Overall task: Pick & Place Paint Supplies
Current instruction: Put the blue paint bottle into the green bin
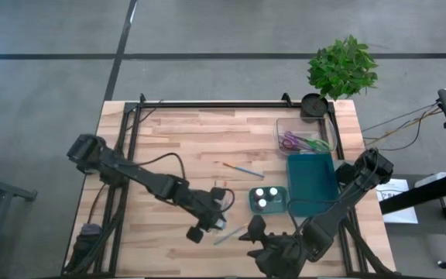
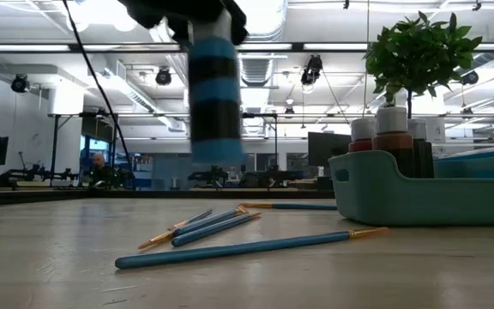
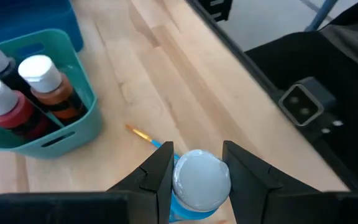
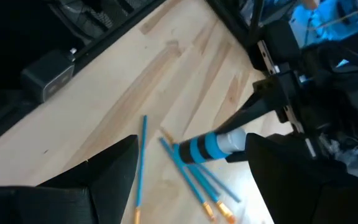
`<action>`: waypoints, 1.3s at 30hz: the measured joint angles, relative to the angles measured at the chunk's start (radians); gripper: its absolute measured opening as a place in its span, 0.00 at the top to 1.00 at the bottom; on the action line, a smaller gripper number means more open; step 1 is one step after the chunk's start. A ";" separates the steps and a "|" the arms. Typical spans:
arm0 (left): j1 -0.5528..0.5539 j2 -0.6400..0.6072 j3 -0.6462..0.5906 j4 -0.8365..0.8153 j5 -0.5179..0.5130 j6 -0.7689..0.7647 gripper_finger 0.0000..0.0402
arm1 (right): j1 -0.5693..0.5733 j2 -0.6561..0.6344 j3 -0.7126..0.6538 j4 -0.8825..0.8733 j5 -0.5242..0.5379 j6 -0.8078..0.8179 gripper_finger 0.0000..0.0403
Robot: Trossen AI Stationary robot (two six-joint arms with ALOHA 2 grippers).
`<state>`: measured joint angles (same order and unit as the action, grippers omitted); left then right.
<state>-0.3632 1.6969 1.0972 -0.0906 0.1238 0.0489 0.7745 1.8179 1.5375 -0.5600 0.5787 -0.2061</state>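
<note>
Item 1: blue-and-black striped paint bottle w/ white cap (image 3: 201, 180). We found it clamped between the fingers of the left gripper (image 1: 207, 225), held clear above the wooden slat tabletop (image 1: 176, 139), near the front edge, just left of centre.

Item 2: small teal plastic caddy (image 1: 267, 200). We logged it right of centre, holding three white-capped paint bottles (image 3: 39, 81), red, brown and one dark. It sat just left of a larger dark teal rectangular tray (image 1: 312, 182).

Item 3: thin blue-handled paintbrushes w/ orange ferrules (image 2: 238, 247). We counted several lying flat on the table below the held bottle; one more lay apart nr the table's middle (image 1: 242, 168).

Item 4: clear plastic bin w/ purple and green contents (image 1: 300, 141), behind the tray. Contents too small to tell.

Item 5: right gripper (image 1: 255, 236), jaws wide apart, holding nothing, at the front edge beside the left one.

Item 6: green potted plant (image 1: 341, 68), back right corner.
</note>
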 joint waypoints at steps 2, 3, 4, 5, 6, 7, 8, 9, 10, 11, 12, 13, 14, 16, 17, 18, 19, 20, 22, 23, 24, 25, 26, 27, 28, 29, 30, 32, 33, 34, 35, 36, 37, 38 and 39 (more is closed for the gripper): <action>0.010 0.030 0.021 -0.003 0.000 0.015 0.71 | 0.005 0.000 0.000 -0.031 0.000 0.037 0.28; 0.014 0.047 0.035 -0.005 0.001 0.024 0.71 | 0.008 0.000 0.000 -0.042 0.000 0.057 0.28; 0.017 0.060 0.048 -0.008 0.002 0.030 0.71 | 0.013 0.000 0.000 -0.052 0.000 0.075 0.28; 0.021 0.074 0.062 -0.013 0.005 0.036 0.71 | 0.017 0.000 0.000 -0.061 0.000 0.093 0.28; 0.023 0.086 0.074 -0.014 0.008 0.041 0.71 | 0.022 0.000 0.000 -0.073 0.000 0.110 0.28; 0.023 0.098 0.084 -0.015 0.009 0.047 0.71 | 0.029 0.000 0.000 -0.083 0.000 0.128 0.28; 0.024 0.112 0.092 -0.021 0.009 0.049 0.71 | 0.035 0.000 -0.001 -0.091 0.000 0.147 0.28; 0.025 0.124 0.102 -0.029 0.010 0.049 0.71 | 0.044 0.000 -0.001 -0.100 0.000 0.166 0.28; 0.025 0.137 0.109 -0.038 0.010 0.050 0.71 | 0.051 0.000 -0.001 -0.108 0.000 0.185 0.28; 0.025 0.150 0.116 -0.044 0.010 0.050 0.70 | 0.058 0.000 -0.001 -0.117 0.000 0.204 0.28; 0.025 0.158 0.120 -0.046 0.010 0.051 0.69 | 0.065 0.000 -0.001 -0.122 0.000 0.222 0.28; 0.025 0.163 0.122 -0.045 0.011 0.051 0.67 | 0.073 0.000 -0.001 -0.124 0.004 0.237 0.28; 0.025 0.166 0.122 -0.044 0.011 0.051 0.67 | 0.080 0.000 -0.002 -0.125 0.011 0.251 0.28; 0.025 0.170 0.122 -0.043 0.011 0.051 0.67 | 0.096 0.000 -0.004 -0.125 0.029 0.264 0.28; 0.025 0.172 0.122 -0.044 0.011 0.051 0.68 | 0.102 0.000 -0.005 -0.126 0.043 0.266 0.28; 0.025 0.173 0.122 -0.045 0.011 0.051 0.69 | 0.108 0.000 -0.005 -0.125 0.057 0.270 0.28; 0.025 0.173 0.122 -0.043 0.011 0.051 0.70 | 0.113 0.000 -0.005 -0.125 0.066 0.271 0.28; 0.025 0.173 0.122 -0.038 0.011 0.052 0.71 | 0.118 0.000 -0.005 -0.125 0.076 0.271 0.28; 0.025 0.173 0.122 -0.036 0.011 0.052 0.71 | 0.122 0.000 -0.005 -0.125 0.078 0.279 0.28; 0.025 0.173 0.122 -0.037 0.011 0.052 0.71 | 0.123 0.000 -0.005 -0.125 0.078 0.283 0.28; 0.025 0.173 0.121 -0.036 0.011 0.052 0.71 | 0.123 0.000 -0.005 -0.125 0.078 0.285 0.28; 0.025 0.173 0.120 -0.035 0.011 0.052 0.70 | 0.123 0.000 -0.005 -0.125 0.079 0.286 0.28; 0.025 0.173 0.117 -0.026 0.010 0.052 0.68 | 0.123 0.000 -0.005 -0.125 0.080 0.286 0.28; 0.025 0.173 0.112 -0.015 0.010 0.053 0.67 | 0.122 0.000 -0.005 -0.125 0.080 0.286 0.28; 0.025 0.173 0.106 -0.009 0.010 0.053 0.65 | 0.122 0.000 -0.005 -0.125 0.080 0.286 0.28; 0.025 0.173 0.100 -0.006 0.010 0.054 0.64 | 0.122 0.000 -0.005 -0.125 0.080 0.286 0.28; 0.025 0.173 0.096 -0.001 0.010 0.055 0.62 | 0.122 0.000 -0.005 -0.125 0.080 0.286 0.28; 0.025 0.173 0.087 0.018 0.008 0.055 0.61 | 0.122 0.000 -0.005 -0.126 0.080 0.286 0.28; 0.025 0.172 0.082 0.024 0.007 0.055 0.61 | 0.122 0.000 -0.005 -0.126 0.080 0.286 0.28; 0.025 0.172 0.077 0.029 0.007 0.055 0.61 | 0.122 0.000 -0.005 -0.126 0.080 0.286 0.28; 0.025 0.172 0.074 0.031 0.007 0.055 0.61 | 0.122 0.000 -0.005 -0.126 0.080 0.286 0.28; 0.025 0.172 0.074 0.032 0.007 0.055 0.61 | 0.122 0.000 -0.005 -0.125 0.080 0.286 0.28; 0.025 0.172 0.074 0.036 0.007 0.055 0.61 | 0.122 0.000 -0.005 -0.126 0.080 0.286 0.28; 0.025 0.172 0.074 0.043 0.007 0.055 0.60 | 0.122 0.000 -0.005 -0.126 0.080 0.288 0.28; 0.026 0.172 0.075 0.046 0.007 0.056 0.60 | 0.122 0.000 -0.005 -0.126 0.080 0.290 0.28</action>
<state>-0.3371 1.8690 1.1722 -0.0450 0.1304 0.1049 0.8967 1.8175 1.5330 -0.6857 0.6590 0.0839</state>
